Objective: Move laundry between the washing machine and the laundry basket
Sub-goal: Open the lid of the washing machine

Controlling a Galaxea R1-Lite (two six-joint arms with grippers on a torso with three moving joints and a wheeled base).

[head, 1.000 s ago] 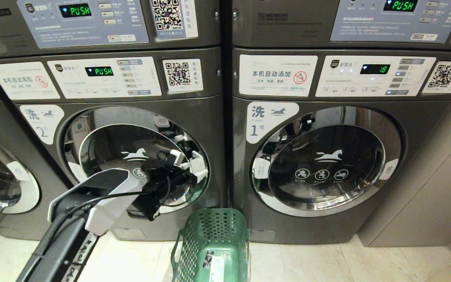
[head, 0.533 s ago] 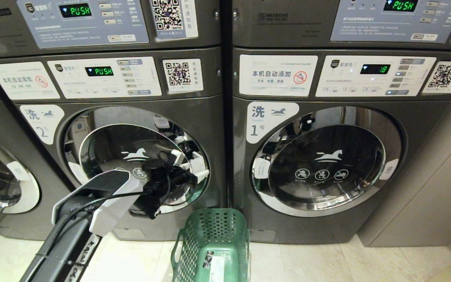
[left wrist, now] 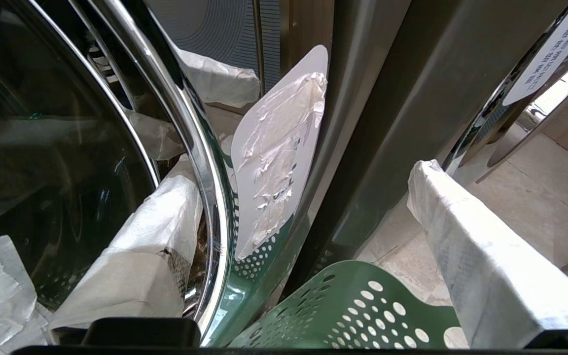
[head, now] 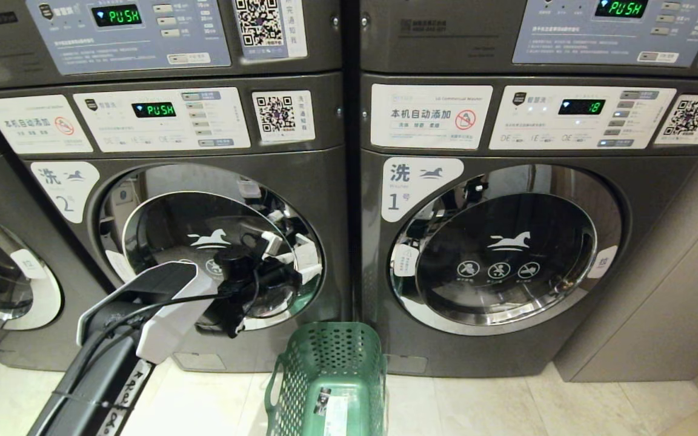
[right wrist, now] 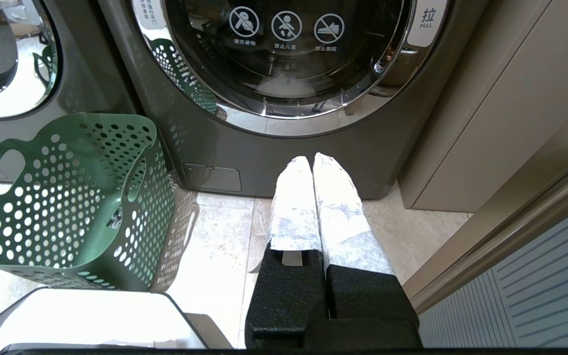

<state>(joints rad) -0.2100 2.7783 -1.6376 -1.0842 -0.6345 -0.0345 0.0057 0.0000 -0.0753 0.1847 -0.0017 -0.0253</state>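
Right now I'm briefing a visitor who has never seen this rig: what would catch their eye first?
Probably the left gripper, open, raised against the right edge of the round chrome-rimmed door of the washing machine marked 2. Next, the green laundry basket on the floor between the two front machines. The right gripper hangs shut, low before the machine marked 1.

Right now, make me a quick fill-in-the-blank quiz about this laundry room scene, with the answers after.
1. The left gripper is raised at the door of the washing machine numbered ____.
2. The laundry basket is coloured ____.
3. The right gripper has its fingers ____.
4. The left gripper's fingers are ____.

Answers: 2; green; shut; open
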